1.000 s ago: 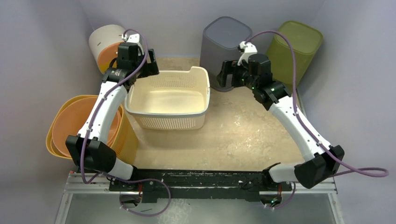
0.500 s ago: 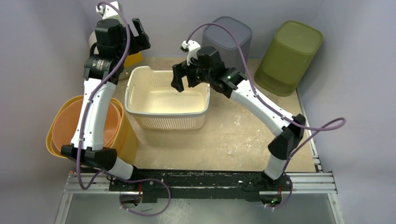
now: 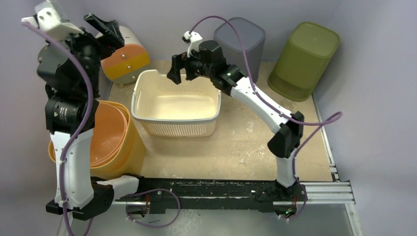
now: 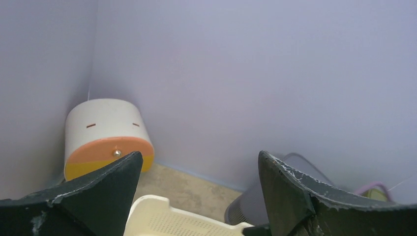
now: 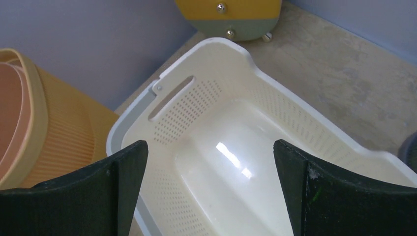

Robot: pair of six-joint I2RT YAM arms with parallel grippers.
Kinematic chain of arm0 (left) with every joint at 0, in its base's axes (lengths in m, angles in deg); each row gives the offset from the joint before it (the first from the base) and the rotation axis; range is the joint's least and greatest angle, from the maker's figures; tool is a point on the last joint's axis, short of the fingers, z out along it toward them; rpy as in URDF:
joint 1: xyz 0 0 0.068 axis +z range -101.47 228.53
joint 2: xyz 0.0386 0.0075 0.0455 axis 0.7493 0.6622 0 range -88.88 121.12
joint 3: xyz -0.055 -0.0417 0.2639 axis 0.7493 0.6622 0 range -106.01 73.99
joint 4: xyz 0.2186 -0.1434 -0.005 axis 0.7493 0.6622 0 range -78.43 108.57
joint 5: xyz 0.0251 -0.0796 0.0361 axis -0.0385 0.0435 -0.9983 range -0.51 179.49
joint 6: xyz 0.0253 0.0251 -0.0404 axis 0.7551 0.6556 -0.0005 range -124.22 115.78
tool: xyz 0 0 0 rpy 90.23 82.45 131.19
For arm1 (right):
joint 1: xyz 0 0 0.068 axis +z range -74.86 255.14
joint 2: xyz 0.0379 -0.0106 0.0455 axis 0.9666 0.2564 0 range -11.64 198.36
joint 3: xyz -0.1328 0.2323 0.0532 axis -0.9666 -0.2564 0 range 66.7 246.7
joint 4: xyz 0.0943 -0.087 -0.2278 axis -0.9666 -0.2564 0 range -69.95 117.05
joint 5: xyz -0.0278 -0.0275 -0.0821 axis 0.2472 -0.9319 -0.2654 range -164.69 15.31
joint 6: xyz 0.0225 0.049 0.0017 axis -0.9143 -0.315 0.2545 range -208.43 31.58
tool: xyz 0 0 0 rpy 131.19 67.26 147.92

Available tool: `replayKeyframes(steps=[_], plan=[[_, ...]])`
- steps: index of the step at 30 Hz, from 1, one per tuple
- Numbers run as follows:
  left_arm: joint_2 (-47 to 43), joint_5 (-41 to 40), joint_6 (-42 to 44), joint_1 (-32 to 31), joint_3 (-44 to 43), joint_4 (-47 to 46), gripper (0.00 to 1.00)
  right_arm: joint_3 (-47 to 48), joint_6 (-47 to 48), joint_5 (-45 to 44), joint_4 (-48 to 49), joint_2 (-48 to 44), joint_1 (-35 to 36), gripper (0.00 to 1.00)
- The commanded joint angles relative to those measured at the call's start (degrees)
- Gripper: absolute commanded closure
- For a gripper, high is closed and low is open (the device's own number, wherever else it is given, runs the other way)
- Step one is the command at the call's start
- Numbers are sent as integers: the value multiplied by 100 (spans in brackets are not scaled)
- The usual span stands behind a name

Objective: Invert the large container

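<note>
The large container is a cream perforated basket (image 3: 182, 129) standing upright, mouth up, in the middle of the table. My right gripper (image 3: 181, 73) hovers open over its far rim; in the right wrist view the basket's shiny inside (image 5: 231, 162) fills the space below the open right gripper (image 5: 210, 145), with nothing held. My left gripper (image 3: 105, 29) is raised high at the far left, open and empty, well clear of the basket. In the left wrist view only the basket's far corner (image 4: 172, 221) shows beneath the open left gripper (image 4: 200, 157).
A small white chest with orange, yellow and green drawers stands at the back left. A grey bin (image 3: 238, 39) and a green bin (image 3: 305, 51) stand at the back. A yellow basket holding an orange tub (image 3: 98, 137) sits at the left.
The left arm has lifted up and swung left, away from the basket's rim. The right arm has swept left from beside the grey bin to over the basket's far edge.
</note>
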Motion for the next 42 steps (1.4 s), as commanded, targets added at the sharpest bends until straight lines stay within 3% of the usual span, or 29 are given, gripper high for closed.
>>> replayKeyframes(steps=[1,8,14,22,29,36,42], plan=[[-123,28,-210,-11,141,-220,16,899,-403,-35,104,715,201,0],[-228,301,-248,-11,206,88,17,1595,-986,-97,113,1544,410,5],[-302,421,-203,-11,269,383,17,1131,-1161,-219,415,1457,453,7],[-212,597,-113,-11,214,980,17,739,-1058,-157,85,1369,453,11],[-273,760,-171,-11,387,1232,17,638,-734,-772,-167,1246,397,9],[-432,744,-207,-11,542,1359,17,1278,-110,-1775,-990,1283,18,8],[-513,808,-242,-11,768,1337,17,780,428,-2617,-1382,569,4,7]])
